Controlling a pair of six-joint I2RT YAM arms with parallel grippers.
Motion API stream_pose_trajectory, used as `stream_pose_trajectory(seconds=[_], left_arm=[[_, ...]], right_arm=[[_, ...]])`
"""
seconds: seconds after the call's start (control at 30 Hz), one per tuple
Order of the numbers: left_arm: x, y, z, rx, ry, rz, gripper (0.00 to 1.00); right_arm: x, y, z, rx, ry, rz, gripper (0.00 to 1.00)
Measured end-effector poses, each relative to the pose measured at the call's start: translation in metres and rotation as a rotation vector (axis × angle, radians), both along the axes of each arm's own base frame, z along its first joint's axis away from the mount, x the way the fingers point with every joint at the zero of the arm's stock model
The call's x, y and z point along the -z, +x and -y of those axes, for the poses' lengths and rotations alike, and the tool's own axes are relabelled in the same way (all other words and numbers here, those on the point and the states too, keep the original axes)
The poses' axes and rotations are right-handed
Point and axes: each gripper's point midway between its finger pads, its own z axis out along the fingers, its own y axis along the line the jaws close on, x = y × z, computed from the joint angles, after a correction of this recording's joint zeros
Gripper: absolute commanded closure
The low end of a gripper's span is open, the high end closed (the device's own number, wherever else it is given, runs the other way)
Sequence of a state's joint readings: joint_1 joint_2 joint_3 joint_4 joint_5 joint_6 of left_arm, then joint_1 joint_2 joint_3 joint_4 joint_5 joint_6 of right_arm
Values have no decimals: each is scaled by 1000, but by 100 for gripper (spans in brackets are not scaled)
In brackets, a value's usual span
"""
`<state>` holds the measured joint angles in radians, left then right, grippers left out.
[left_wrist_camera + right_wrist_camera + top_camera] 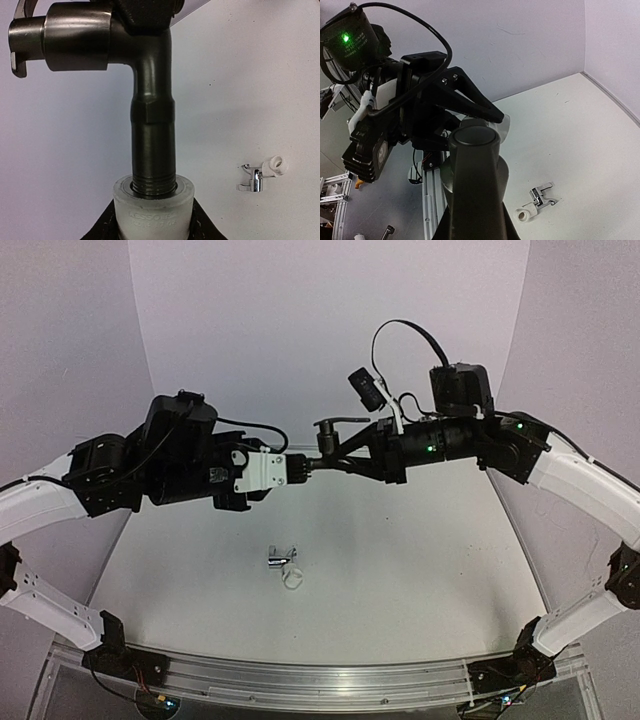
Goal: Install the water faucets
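black faucet stem sits in white fitting mouth. left gripper clamps fitting, right gripper pinches faucet body. you hold stem square to fitting, twist slow, avoid cross-threading. chrome faucet on table, below fitting.

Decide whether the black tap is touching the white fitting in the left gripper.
Touching. Left wrist view: the black tap has its threaded end sunk into the white fitting.
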<state>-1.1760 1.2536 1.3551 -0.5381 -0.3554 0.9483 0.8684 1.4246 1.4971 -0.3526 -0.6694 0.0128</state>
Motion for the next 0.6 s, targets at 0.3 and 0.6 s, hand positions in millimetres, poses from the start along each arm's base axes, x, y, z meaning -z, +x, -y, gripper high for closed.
stream_pose_trajectory(seconds=[0.3,0.6], left_arm=[[-2,-1,4,-5,-37,12,5],[-15,-7,0,-40,-131,-30,0]], right_arm=[[-5,3,1,-20,-15,197,100],[-10,1,10,-28,-29,391,100]])
